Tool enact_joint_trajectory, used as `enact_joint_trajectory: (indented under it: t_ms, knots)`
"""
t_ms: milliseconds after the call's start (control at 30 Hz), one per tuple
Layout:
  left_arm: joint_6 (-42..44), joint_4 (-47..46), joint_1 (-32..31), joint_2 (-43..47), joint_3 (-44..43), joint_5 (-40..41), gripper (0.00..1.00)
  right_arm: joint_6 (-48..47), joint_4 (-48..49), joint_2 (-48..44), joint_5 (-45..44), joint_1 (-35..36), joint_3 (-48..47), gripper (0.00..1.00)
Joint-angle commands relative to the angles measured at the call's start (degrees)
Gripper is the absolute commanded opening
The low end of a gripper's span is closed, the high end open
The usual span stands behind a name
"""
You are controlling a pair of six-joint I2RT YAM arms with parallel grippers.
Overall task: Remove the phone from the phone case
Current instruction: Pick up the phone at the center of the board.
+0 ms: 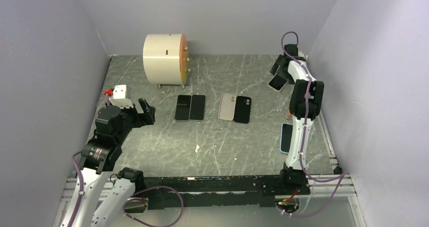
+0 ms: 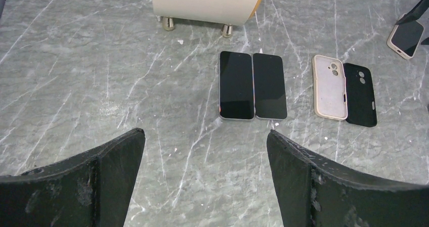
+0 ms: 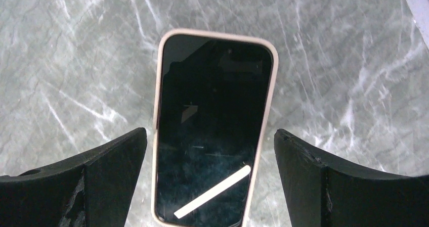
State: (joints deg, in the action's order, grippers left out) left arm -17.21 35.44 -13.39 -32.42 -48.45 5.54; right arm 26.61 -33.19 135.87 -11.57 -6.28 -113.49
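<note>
As it lies face-up, dark-screened phone (image 3: 210, 131), beige case (image 3: 217, 33)

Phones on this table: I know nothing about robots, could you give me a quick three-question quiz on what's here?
1. True or false: the right gripper is shut on the cased phone.
2. Its case is: A black, B beige, C blue?
3. Fill in: ___ bare phones lie side by side before the cream drum.
Key: 1 false, it is open; 2 B; 3 two.
</note>
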Motion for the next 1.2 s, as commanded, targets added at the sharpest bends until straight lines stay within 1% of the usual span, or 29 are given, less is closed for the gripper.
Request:
enact_joint_trajectory:
  t_ms: [0, 133, 333, 433, 500, 633, 733, 833, 900, 967, 1167]
  knots:
    - [1.39, -0.65, -0.24, 0.04, 0.06, -0.97, 0.94, -0.75, -4.33, 3.81, -2.63, -0.48, -6.11, 0.99]
    - [1.39, -0.72, -0.24, -0.01, 0.11, -1.18, 0.94, -1.86, -5.69, 4.89, -1.89, -0.4, -6.78, 0.99]
    - [1.32, -0.73, -0.24, 0.25, 0.15, -1.22, 0.94, -3.92, -9.53, 5.58, -3.71, 1.02, -6.65, 0.99]
    - [1.29, -0.64, -0.24, 0.63, 0.11, -1.25, 0.94, -4.72, -9.9, 4.65, -2.97, 1.42, -4.37, 0.94]
    - [1.17, -0.57, -0.24, 0.99, 0.12, -1.41, 0.94, -5.44, -9.43, 3.49, -2.92, 1.76, -1.78, 0.89]
    - [1.11, -0.37, -0.23, 1.67, 0.11, -1.4, 0.94, -7.0, -7.4, 0.35, -1.57, 3.13, 3.34, 0.72]
    - [1.0, -0.13, -0.32, 2.28, 0.02, -1.43, 0.94, -8.57, -5.45, -2.62, -1.09, 4.57, 7.03, 0.66]
    - [0.87, 0.37, -0.32, 3.06, -0.13, -0.76, 0.94, -9.9, -3.09, -6.01, 0.12, 5.58, 10.77, 0.55]
    - [0.55, 0.51, -0.26, 3.71, -0.16, -0.38, 0.94, -10.33, -1.08, -9.15, 1.17, 6.01, 13.8, 0.48]
    - [0.32, 0.23, -0.24, 4.44, 0.0, -0.84, 0.94, -10.66, 0.76, -12.3, 1.66, 7.12, 17.64, 0.46]
    - [-0.69, -0.73, -0.02, 5.52, 0.36, -2.49, 0.94, -10.71, 7.57, -23.58, 0.9, 10.45, 28.86, 0.29]
